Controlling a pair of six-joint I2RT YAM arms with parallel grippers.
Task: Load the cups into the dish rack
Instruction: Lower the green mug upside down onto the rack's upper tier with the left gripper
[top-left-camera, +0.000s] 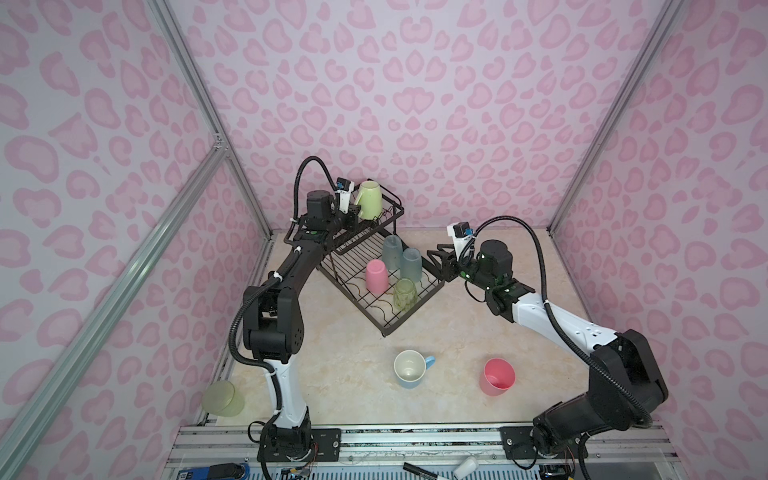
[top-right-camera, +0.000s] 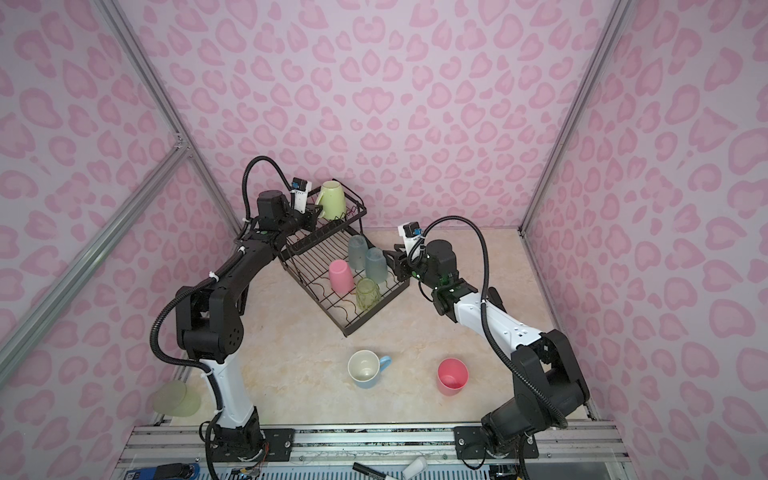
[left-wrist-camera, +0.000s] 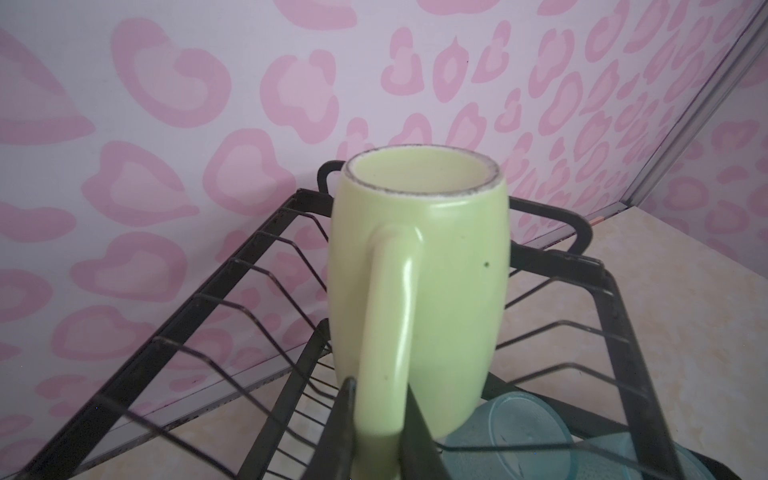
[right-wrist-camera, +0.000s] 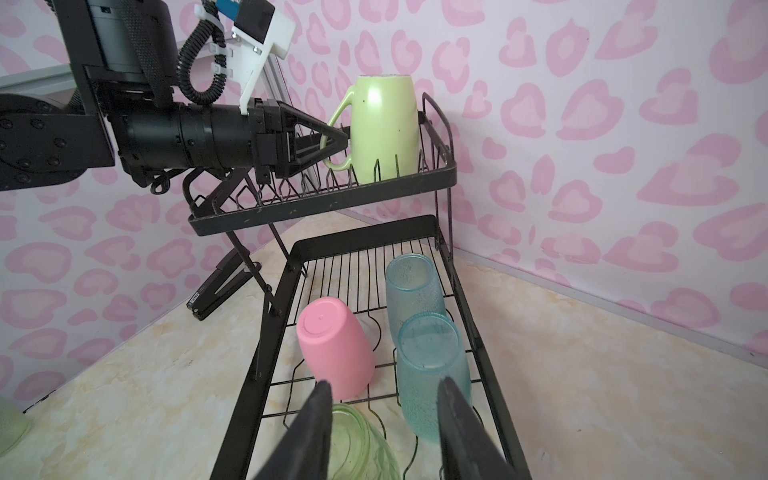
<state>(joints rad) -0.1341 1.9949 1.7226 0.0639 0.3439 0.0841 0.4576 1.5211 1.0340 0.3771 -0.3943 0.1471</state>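
Four cups (top-left-camera: 376, 276) stand inverted in the dish rack (right-wrist-camera: 324, 206), lower tray. Left end effector (right-wrist-camera: 344, 140) is clamped on the handle of the lime mug (right-wrist-camera: 384, 129), inverted in the upper basket. Right end effector (right-wrist-camera: 385, 382), part open and empty, hangs beside the tray. Light-blue mug (top-left-camera: 409, 369) and pink cup (top-left-camera: 497, 376) stand on the worktop (top-left-camera: 340, 365); a blurred green tumbler (top-left-camera: 223, 399) sits on its front left corner.

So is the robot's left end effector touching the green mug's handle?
Touching. The left wrist view shows the left end effector clamped on both sides of the handle of the lime mug, with no gap.
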